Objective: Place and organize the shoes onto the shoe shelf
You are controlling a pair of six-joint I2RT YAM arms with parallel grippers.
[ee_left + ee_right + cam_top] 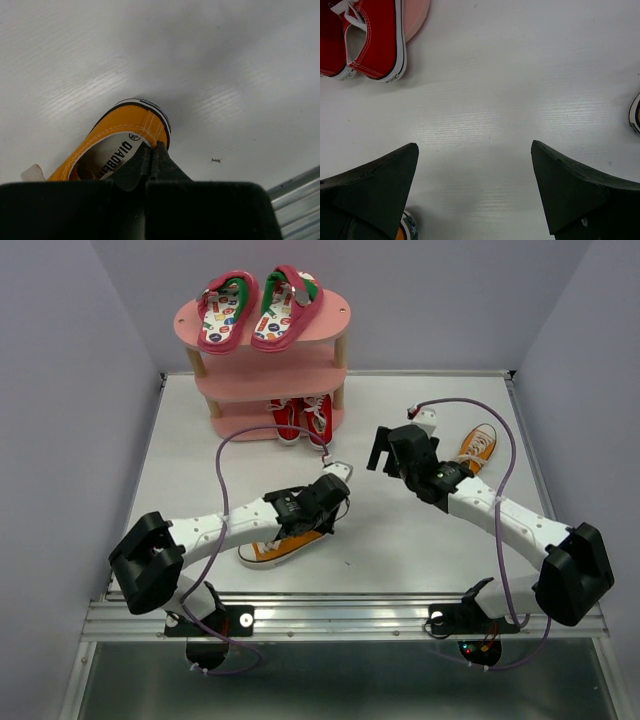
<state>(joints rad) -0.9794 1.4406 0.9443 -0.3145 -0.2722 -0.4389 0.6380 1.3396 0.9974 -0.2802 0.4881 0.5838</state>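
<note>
Left tool is pinched together on the collar of one orange sneaker, near its heel, with the cloth wall caught between the two fingers. That sneaker lies at the near middle of the white bench, its toe pointing toward the left arm's base. Whether its sole rests fully on the surface cannot be told. Right tool hangs over the middle of the bench with its two fingers wide apart and nothing between them.

Six shoes show in all, making three pairs. Two are orange: the gripped one, and the second orange sneaker, which lies free on the right part of the bench, just beside the right arm and well apart from its mate. Two red sneakers stand side by side on the lowest board of the shoe shelf, white laces showing. Two pink flip-flops lie side by side on the top board. The shelf has three pink oval boards on light wooden posts and stands at the far left of the bench.
</note>
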